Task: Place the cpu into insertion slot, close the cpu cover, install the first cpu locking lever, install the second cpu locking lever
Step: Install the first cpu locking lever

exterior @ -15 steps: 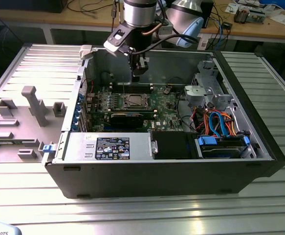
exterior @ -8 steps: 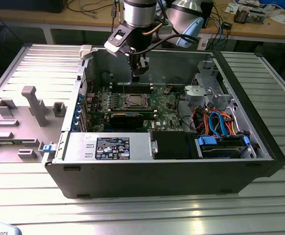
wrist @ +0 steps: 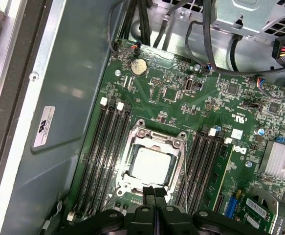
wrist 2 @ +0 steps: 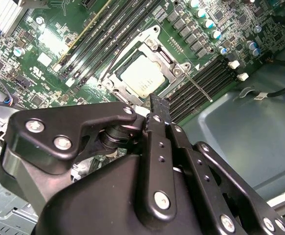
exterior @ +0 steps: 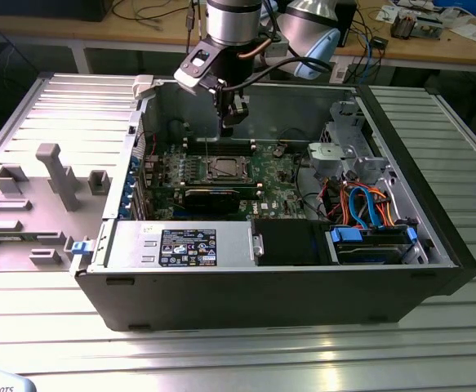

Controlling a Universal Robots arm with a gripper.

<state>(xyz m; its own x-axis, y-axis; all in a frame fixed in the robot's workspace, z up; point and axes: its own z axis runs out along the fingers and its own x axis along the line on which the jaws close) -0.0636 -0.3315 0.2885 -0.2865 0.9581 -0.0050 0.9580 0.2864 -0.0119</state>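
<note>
Green motherboard (wrist: 157, 98) bears one cpu (wrist: 151, 164) in one insertion slot (wrist: 127, 152); jaws seem pressed together, empty.

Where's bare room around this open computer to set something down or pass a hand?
The ribbed table in front of the computer case is bare; inside, the grey wall beside the memory slots. Crowded by cables and drive cage at the exterior view's right.

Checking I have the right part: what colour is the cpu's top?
Pale silver-grey metal. The cpu shows best in the first wrist view.
</note>
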